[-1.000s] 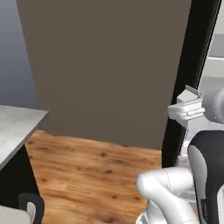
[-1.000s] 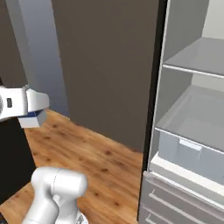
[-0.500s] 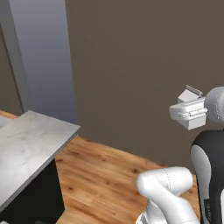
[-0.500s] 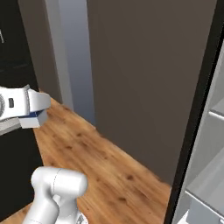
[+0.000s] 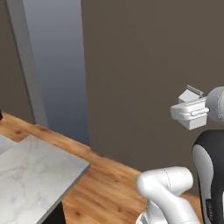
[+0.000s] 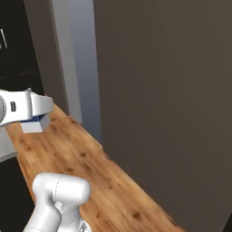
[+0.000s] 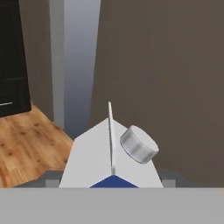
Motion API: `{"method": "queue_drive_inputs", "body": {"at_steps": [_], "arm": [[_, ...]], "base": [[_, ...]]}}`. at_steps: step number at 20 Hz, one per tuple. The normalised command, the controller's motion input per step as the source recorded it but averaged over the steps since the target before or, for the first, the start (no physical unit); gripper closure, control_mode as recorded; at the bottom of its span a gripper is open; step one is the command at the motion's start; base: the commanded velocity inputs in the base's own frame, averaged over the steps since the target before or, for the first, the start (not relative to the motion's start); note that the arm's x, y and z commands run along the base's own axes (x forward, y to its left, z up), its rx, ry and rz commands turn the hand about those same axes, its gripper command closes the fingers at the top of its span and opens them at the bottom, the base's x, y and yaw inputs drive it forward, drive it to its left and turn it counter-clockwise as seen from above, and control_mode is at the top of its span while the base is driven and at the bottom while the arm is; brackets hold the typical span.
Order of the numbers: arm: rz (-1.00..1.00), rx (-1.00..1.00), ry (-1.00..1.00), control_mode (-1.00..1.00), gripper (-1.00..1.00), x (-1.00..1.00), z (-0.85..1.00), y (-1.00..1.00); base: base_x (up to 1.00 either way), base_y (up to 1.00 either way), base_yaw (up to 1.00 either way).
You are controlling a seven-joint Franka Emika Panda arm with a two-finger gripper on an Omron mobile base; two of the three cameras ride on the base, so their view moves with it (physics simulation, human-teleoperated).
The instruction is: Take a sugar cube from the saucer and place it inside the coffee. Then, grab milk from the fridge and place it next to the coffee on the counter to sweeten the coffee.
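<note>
Ahead of the base, fridge gone from frame, brown wall [image 6: 172, 113] now. Gripper [image 5: 189, 113] pinches milk [image 7: 111, 159], gable pointing away from hand.

readable text: none | small white gabled carton with dark blue band [image 7: 111, 162]: no legible print, label or brand
</note>
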Motion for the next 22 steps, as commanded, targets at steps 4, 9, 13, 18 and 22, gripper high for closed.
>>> {"method": "queue_drive_inputs", "body": {"at_steps": [4,9,13,18,22], "arm": [[0.0,0.0,0.0,1.0,1.0,0.0,0.0,0.0],[0.0,0.0,0.0,1.0,1.0,0.0,0.0,0.0],[0.0,0.0,0.0,1.0,1.0,0.0,0.0,0.0],[0.0,0.0,0.0,1.0,1.0,0.0,0.0,0.0],[0.0,0.0,0.0,1.0,1.0,0.0,0.0,0.0]], "base": [[0.99,0.06,0.25],[0.92,0.1,0.29],[0.96,0.13,0.38],[1.0,0.02,0.43],[1.0,0.0,0.44]]}}
